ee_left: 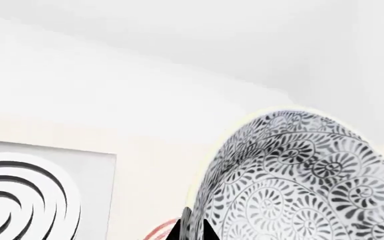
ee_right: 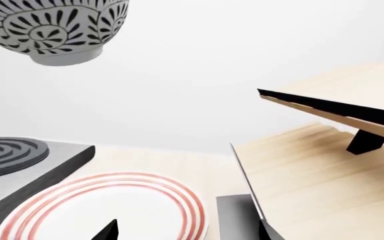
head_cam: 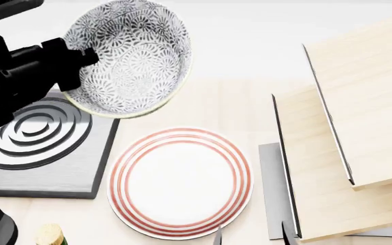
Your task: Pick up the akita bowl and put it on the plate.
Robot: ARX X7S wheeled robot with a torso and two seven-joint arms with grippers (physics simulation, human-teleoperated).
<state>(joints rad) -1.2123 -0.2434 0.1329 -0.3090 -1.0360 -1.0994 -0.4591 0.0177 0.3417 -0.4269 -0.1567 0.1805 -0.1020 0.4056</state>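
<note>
The left hand is gripping the rim of the deep round ceramic bowl with its dense grey-black floral pattern, holding it tilted in the air, clear of the pale wooden tabletop. Below and just beside the hand is sitting the dark square burner with raised rings; the flat white plate with thin red rings is lying on the bowl's near side, bare. Tilted light wooden boards are standing one above the other. The right hand is showing only dark fingertips, spread apart, over the plate's edge. No writing is showing anywhere.
</note>
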